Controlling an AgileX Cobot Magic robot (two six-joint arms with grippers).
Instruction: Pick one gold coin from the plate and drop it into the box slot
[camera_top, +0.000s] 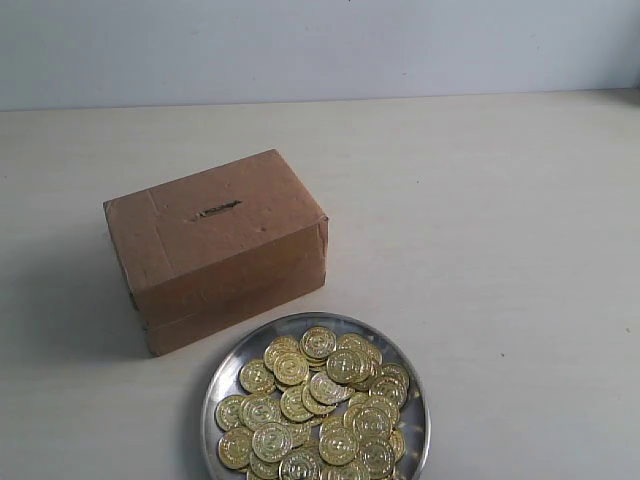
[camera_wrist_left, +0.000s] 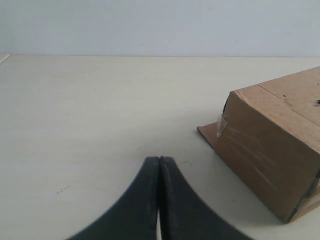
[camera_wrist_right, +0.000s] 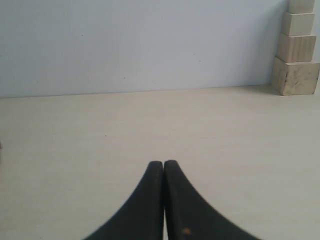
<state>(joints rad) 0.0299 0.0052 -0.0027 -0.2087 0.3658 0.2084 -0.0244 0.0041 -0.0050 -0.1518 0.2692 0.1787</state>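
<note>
Plate (camera_top: 228, 362) of gold coins (camera_top: 320, 410) just beside the box (camera_top: 215, 245), slot (camera_top: 215, 211) on top running along its length; left gripper (camera_wrist_left: 159, 162) and right gripper (camera_wrist_right: 163, 165) both pinched shut and empty, left facing one box end, plate in neither wrist view, nearer arm unclear.

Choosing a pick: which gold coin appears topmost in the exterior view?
The gold coin at the pile's far edge, below the brown cardboard box's right corner; others show lower.

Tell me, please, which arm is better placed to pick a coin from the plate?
Probably left: the plate sits near the middle, the box and its slot lie on the left side, and only the left wrist view shows the box. Both jaws are shut.
</note>
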